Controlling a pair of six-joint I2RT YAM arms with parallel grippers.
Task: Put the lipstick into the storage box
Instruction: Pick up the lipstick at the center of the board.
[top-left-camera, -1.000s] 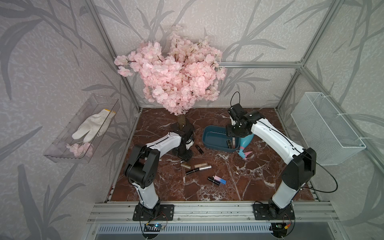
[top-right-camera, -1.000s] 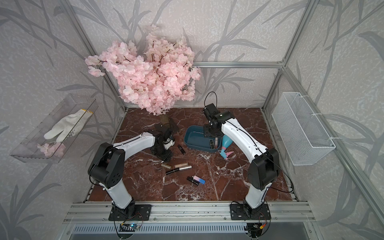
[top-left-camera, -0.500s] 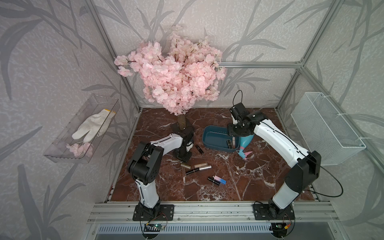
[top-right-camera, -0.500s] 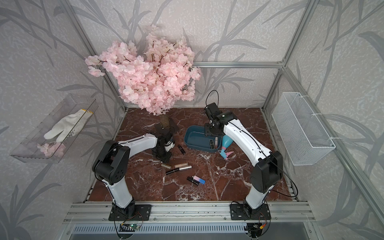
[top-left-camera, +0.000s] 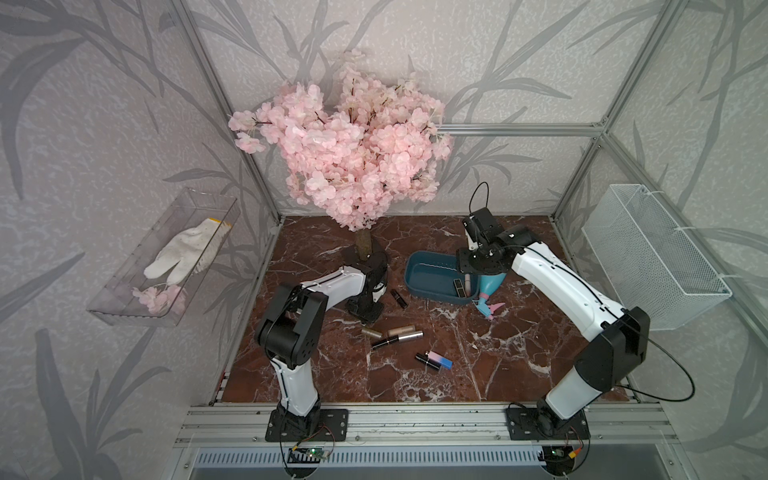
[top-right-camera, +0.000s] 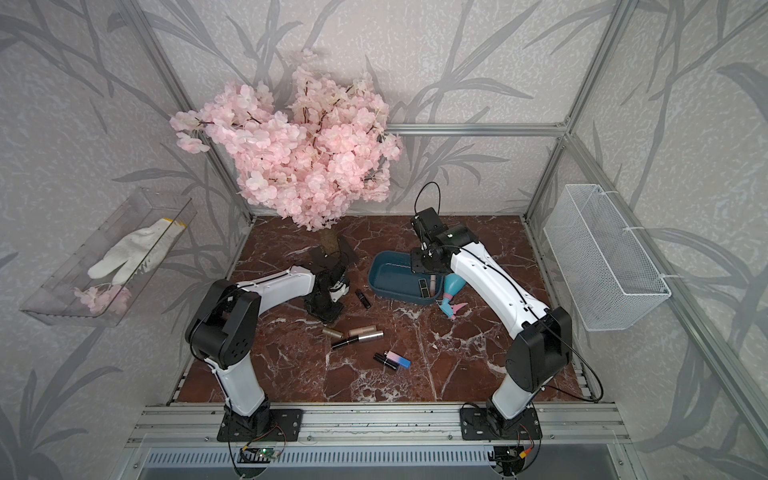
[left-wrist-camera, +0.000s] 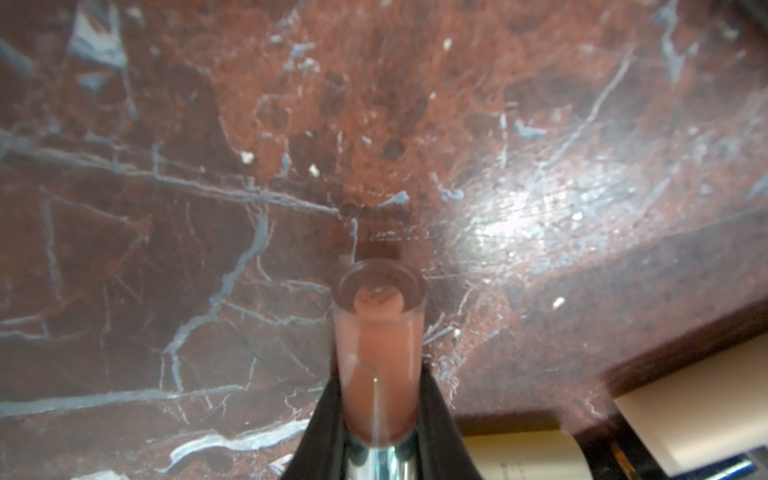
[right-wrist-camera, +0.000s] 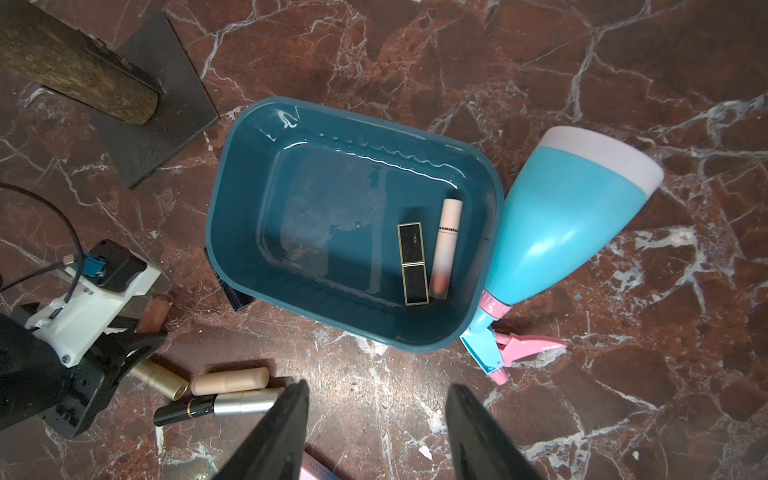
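Note:
My left gripper (left-wrist-camera: 379, 386) is shut on a lipstick (left-wrist-camera: 379, 357), a clear tube of pink-brown colour with a silver cap, low at the marble table. In both top views this gripper (top-left-camera: 368, 305) sits left of the dark teal storage box (top-left-camera: 419, 266). The box (right-wrist-camera: 216, 208) holds a black-and-gold lipstick (right-wrist-camera: 412, 264) and a pale pink tube (right-wrist-camera: 445, 245). My right gripper (right-wrist-camera: 378, 390) hangs open and empty above the box's near right side. Several more lipsticks (top-left-camera: 397, 338) lie loose in front of the left gripper.
A blue spray bottle (top-left-camera: 490, 291) with a pink trigger lies against the box's right end. The cherry tree (top-left-camera: 353, 153) and its trunk stand behind the left gripper. A white wire basket (top-left-camera: 652, 257) hangs on the right wall, a clear tray (top-left-camera: 166, 257) with a glove on the left.
My left gripper has closed on the clear pink-brown lipstick. The right arm has drawn back a little over the box, its jaws unchanged.

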